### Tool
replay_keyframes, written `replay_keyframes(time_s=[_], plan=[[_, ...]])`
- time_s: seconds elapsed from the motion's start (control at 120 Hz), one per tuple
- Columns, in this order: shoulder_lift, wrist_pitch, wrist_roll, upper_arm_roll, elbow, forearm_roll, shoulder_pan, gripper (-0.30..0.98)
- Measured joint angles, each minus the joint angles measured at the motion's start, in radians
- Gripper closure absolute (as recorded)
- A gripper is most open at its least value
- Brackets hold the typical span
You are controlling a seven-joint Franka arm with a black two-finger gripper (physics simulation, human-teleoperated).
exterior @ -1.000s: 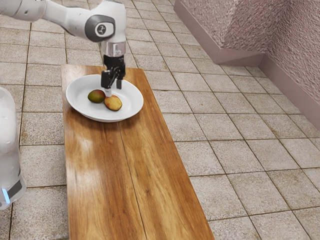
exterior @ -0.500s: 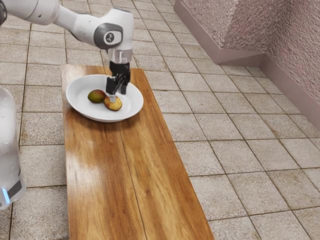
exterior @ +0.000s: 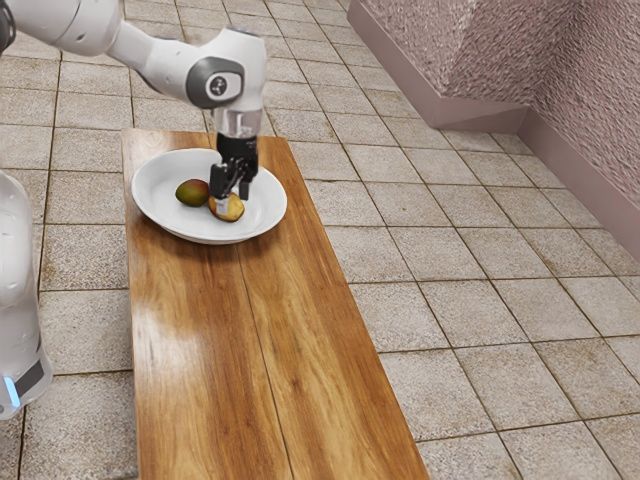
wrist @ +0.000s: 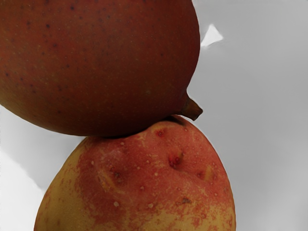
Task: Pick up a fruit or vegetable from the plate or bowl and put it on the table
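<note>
fingers set about the potato, with the grip, lift and set-down left to do

the gripper (exterior: 233,201) is down at the plate (exterior: 267,207), its fingers spread wide on either side of the yellow-red potato (exterior: 234,210), no squeeze to be seen. the potato lies in the plate, right against the dark mango (exterior: 190,193). so the reach looks nearly done; closing, lifting, carrying over and putting down on the table (exterior: 240,340) remain. the arm (exterior: 140,50) bears a round badge (exterior: 217,86) with a small mark, too small to read; neither potato nor mango shows a label.
</note>
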Motion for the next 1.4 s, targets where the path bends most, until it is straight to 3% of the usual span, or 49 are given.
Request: replay_keyframes(time_s=[0.3,0.517,0.675,0.85,1.025,1.225,1.4], plan=[[0.0,0.021,0.001,0.021,-0.027,-0.016,-0.009,0.02],[-0.004,0.028,0.007,0.023,-0.036,-0.031,-0.011,0.21],[-0.012,0.019,0.01,0.027,-0.043,-0.05,-0.011,0.45],[-0.028,0.005,0.014,0.027,-0.039,-0.054,-0.011,0.61],[-0.02,0.004,0.015,0.018,-0.006,-0.043,-0.026,0.6],[0.068,0.016,0.008,-0.114,0.141,-0.029,-0.039,0.53],[0.178,0.026,-0.002,-0.167,0.26,-0.027,-0.14,0.53]])
